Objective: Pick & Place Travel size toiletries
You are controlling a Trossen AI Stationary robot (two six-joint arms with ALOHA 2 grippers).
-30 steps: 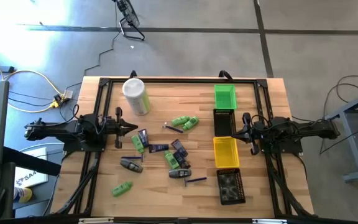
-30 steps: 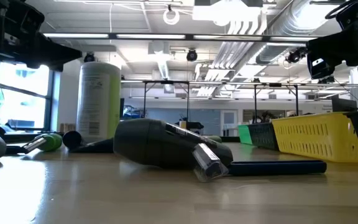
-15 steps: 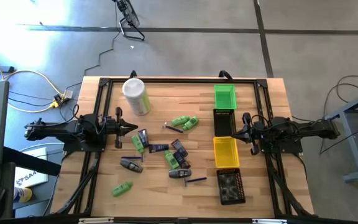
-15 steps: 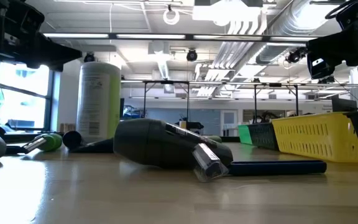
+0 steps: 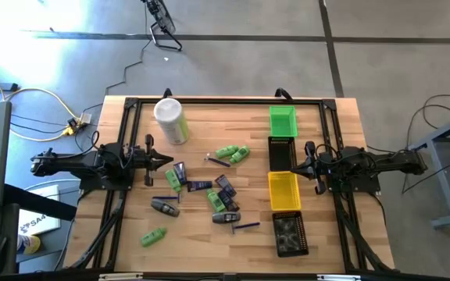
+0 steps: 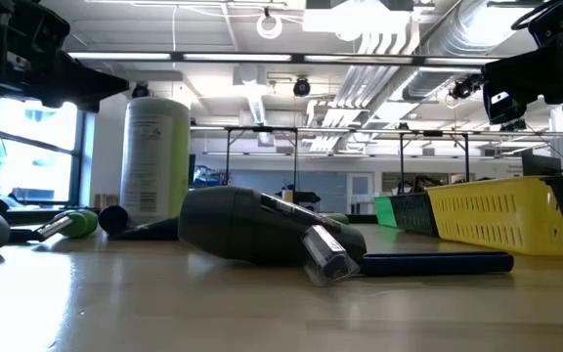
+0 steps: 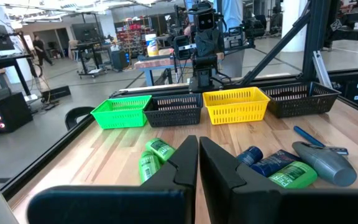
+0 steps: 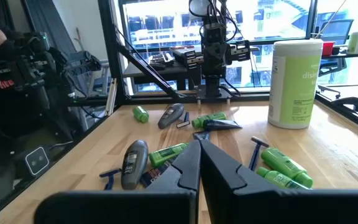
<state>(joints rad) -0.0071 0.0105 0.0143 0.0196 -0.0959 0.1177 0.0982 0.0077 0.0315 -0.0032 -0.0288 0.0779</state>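
Note:
The travel size toiletries lie scattered on the wooden table's middle: bright green mini bottles, dark grey tubes and thin blue sticks. One green bottle lies alone near the front left. My left gripper hovers shut and level at the left side of the pile, empty; in its wrist view the fingers meet above green bottles. My right gripper hovers shut and level at the right, beside the bins, empty.
A large pale-green canister with a white lid stands at the far left. A row of bins runs along the right: green, black, yellow, black. A black frame borders the table.

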